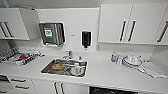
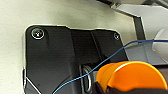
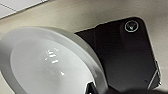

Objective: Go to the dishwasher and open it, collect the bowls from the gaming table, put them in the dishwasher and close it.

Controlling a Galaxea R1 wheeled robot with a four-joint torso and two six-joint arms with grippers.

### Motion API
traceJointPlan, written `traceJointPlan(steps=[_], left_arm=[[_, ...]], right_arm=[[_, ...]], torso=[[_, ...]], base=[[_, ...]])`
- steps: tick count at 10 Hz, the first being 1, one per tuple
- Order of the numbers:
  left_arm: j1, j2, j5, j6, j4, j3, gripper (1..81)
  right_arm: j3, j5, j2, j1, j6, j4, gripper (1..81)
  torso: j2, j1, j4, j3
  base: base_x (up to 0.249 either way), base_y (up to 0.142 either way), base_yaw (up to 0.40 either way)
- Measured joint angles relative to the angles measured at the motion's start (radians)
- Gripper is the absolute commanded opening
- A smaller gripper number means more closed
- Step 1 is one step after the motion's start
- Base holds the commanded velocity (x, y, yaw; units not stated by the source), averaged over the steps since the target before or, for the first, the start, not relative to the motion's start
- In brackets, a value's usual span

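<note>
Facing: I have the kitchen surface (image 1: 105,72) ahead, the robot close up to it.
Dishwasher: the dishwasher (image 1: 110,90) is a dark opening under the surface, at the lower edge of my head view, right of the white cabinet doors (image 1: 62,88).
Orange bowl: an orange bowl (image 2: 132,76) sits large in my left wrist view, a blue cable (image 2: 100,65) passing above and left of it.
White bowl: a white bowl (image 3: 52,62) shows big in my right wrist view, its hollow towards the camera.
Left pincer: I cannot tell whether it is wide or narrow.
Right pincer: I cannot tell either.
Sink: a steel sink (image 1: 47,67) is set into the surface, with dishes inside.
Right of sink: stacked white plates (image 1: 131,62) beside a small bottle (image 1: 113,57).
Left of sink: a drying rack (image 1: 17,56).
Wall: a paper towel dispenser (image 1: 52,33) and a black soap dispenser (image 1: 86,38).
</note>
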Motion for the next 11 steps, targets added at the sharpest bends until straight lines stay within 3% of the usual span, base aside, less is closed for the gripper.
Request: traceJointPlan(steps=[4,6,8,11], left_arm=[[-0.003,-0.001,0.000,-0.003,-0.001,0.000,1.0],[-0.009,-0.009,-0.024,-0.053,-0.015,0.003,1.0],[-0.034,-0.037,-0.053,-0.100,-0.017,0.018,1.0],[-0.056,-0.103,-0.059,-0.105,-0.016,0.157,1.0]], right_arm=[[0.016,-0.023,-0.041,-0.020,-0.003,-0.002,1.0],[0.037,-0.021,-0.071,-0.036,-0.004,-0.002,1.0],[0.042,-0.016,-0.076,-0.039,-0.003,-0.002,1.0],[0.050,-0.010,-0.076,-0.031,-0.004,-0.002,1.0]], torso=[[0.000,0.000,0.000,0.000],[0.000,-0.001,0.000,-0.004],[0.000,-0.001,0.000,-0.046],[0.000,-0.001,0.000,-0.143]], base=[[0.000,0.000,0.000],[0.000,0.000,0.000],[0.000,0.000,0.000],[0.000,0.000,0.000]])
